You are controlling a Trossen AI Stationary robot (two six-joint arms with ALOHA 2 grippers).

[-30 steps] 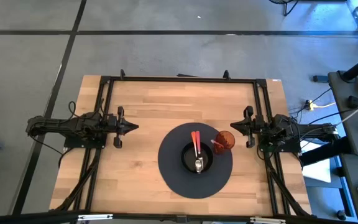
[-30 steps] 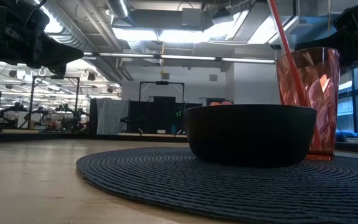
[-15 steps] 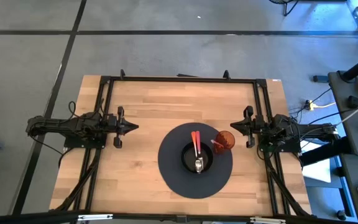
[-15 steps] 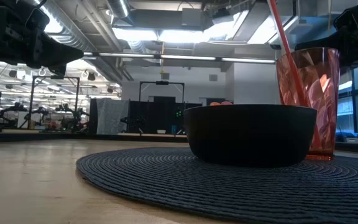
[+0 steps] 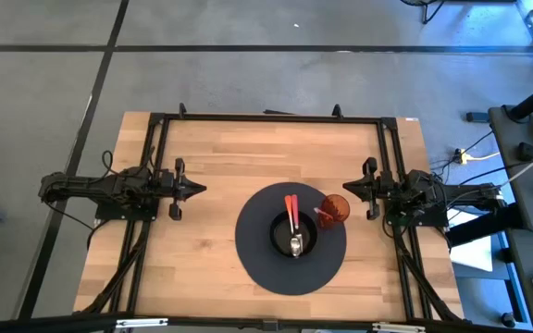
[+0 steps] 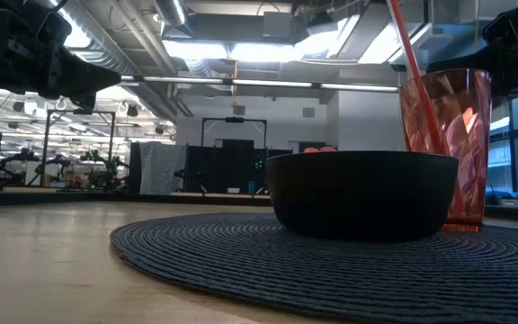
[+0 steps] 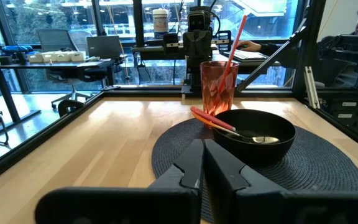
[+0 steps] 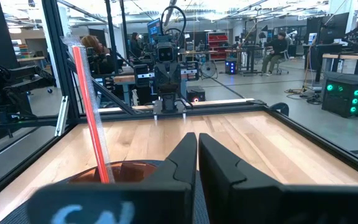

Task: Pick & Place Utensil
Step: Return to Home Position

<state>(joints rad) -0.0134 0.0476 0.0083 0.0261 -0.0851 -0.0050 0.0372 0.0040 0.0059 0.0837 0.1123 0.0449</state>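
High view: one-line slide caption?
Spoon in black bowl on dark mat; left gripper and right gripper shut, parked either side.

High view: flat, even overhead light, table bright, soft short shadows, mat goes near black. Low view: strongly backlit, ceiling strip lights blown out, bowl almost a silhouette, cup glows red as light passes through it, arm parts in the upper corners are dark shapes. Left wrist view: daylight from windows behind, pale sheen on the wood, small glint on the utensil head, mild bending of straight lines at the edges. Right wrist view: indoor ceiling light, moderate brightness, green LEDs far off, foreground fingers underexposed.
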